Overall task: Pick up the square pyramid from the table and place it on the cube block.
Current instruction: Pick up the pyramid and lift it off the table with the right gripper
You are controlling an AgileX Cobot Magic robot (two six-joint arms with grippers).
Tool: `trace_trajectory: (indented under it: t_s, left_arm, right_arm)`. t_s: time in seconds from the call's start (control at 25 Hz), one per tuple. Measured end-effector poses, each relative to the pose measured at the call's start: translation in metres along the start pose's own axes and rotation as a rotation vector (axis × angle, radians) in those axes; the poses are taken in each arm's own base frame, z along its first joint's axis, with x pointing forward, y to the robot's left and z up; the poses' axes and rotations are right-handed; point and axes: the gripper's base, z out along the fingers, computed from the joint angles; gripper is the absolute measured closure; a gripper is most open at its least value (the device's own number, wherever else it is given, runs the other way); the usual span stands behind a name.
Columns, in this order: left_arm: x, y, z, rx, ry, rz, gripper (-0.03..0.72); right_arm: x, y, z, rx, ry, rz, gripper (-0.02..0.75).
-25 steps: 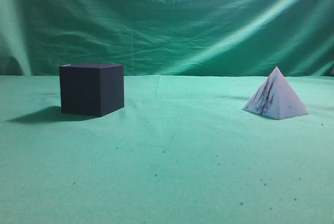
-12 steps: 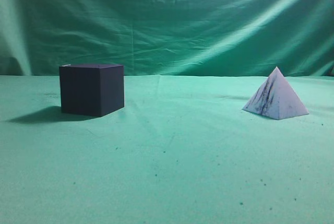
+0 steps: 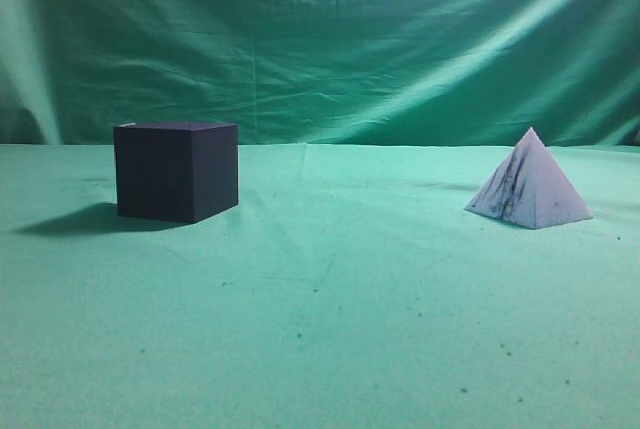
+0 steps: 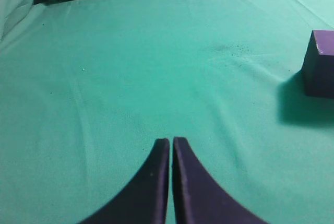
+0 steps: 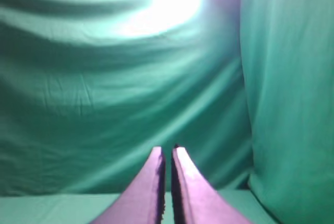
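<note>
Backdrop [image 3: 330,39]: a creased green cloth hangs behind the scene and fills most of the right wrist view, with a bright glare patch near the top there.
Worktop [image 3: 330,299]: flat, covered in green cloth with shallow wrinkles and scattered small dark specks; a denser patch of specks shows in the left wrist view.
Cube block [image 3: 176,171]: dark navy, almost black, sharp-edged, sitting on the worktop at the left of the exterior view with one vertical edge turned toward the camera; its shadow falls to its left. Its top is bare. In the left wrist view it sits at the right edge, cut off by the frame.
Square pyramid [image 3: 528,184]: pale white-lavender, resting base-down on the worktop at the right of the exterior view, well apart from the cube block; dark streaks run down its left-facing side.
Left claw [image 4: 170,141]: dark fingers pressed nearly together with only a thin slit between the tips, nothing between them, above bare cloth.
Right claw [image 5: 168,150]: fingers likewise nearly closed, holding nothing, pointed at the backdrop.
Writing: no readable lettering, brand or label on any surface.
</note>
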Motion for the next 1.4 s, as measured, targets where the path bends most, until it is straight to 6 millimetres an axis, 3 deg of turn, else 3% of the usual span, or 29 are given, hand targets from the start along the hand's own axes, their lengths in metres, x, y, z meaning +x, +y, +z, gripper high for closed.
trace_trajectory:
  t_s: [0.12,0.28,0.56,0.72,1.0,1.04,1.08,1.2,1.32,1.4]
  left_arm:
    - [0.0,0.0,0.0,0.0,0.0,0.0,0.688]
    - [0.0,0.0,0.0,0.0,0.0,0.0,0.688]
    - [0.0,0.0,0.0,0.0,0.0,0.0,0.688]
    - [0.0,0.0,0.0,0.0,0.0,0.0,0.688]
    - [0.0,0.0,0.0,0.0,0.0,0.0,0.688]
    - [0.0,0.0,0.0,0.0,0.0,0.0,0.688]
    - [0.0,0.0,0.0,0.0,0.0,0.0,0.688]
    - [0.0,0.0,0.0,0.0,0.0,0.0,0.688]
    - [0.0,0.0,0.0,0.0,0.0,0.0,0.688]
    - [0.0,0.0,0.0,0.0,0.0,0.0,0.688]
  right_arm:
    - [-0.019,-0.001,0.006,0.018,0.065,-0.001,0.738]
    - [-0.039,-0.004,0.029,0.057,0.315,0.025,0.738]
    - [-0.034,-0.004,0.076,0.059,0.668,0.033,0.738]
    - [-0.028,0.015,0.093,-0.132,0.842,-0.106,0.738]
    - [-0.006,0.072,0.129,-0.465,1.143,-0.29,0.738]
    - [0.0,0.08,0.134,-0.491,1.167,-0.304,0.69]
    - [0.004,0.087,0.14,-0.507,1.186,-0.313,0.69]
    - [0.016,0.1,0.159,-0.507,1.244,-0.311,0.542]
    - [0.026,0.11,0.176,-0.464,1.295,-0.263,0.268]
    - [0.033,0.116,0.187,-0.439,1.33,-0.242,0.131]
